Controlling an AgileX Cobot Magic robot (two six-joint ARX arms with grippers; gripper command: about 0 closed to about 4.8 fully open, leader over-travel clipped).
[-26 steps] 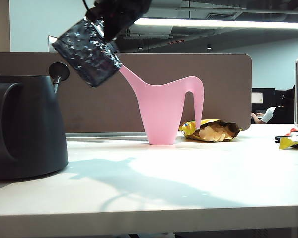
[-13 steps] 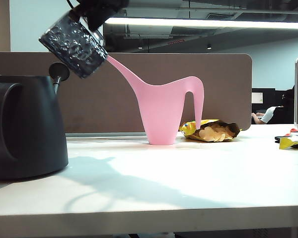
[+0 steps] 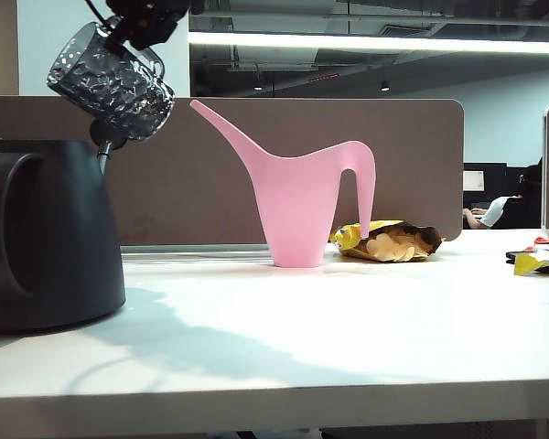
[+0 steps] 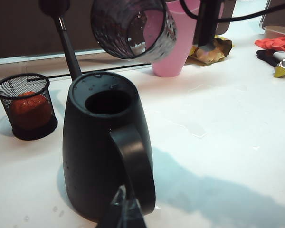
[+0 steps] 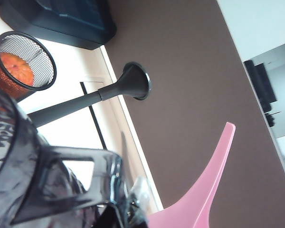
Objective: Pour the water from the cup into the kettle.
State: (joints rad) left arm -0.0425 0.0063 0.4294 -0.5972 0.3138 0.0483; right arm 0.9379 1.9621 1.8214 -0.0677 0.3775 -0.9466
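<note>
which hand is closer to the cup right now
Right. The right hand grips the cup by its handle, tilted in the air above the kettle. The left hand sits low beside the kettle's handle, well below the cup.

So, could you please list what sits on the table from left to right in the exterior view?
Black kettle → pink watering can → open snack bag → red and yellow wrappers at the right edge.

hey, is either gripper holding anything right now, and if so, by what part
Yes. The right gripper holds the cup by its handle, tilted above the kettle. The left gripper, low beside the kettle's handle, appears to hold nothing.
</note>
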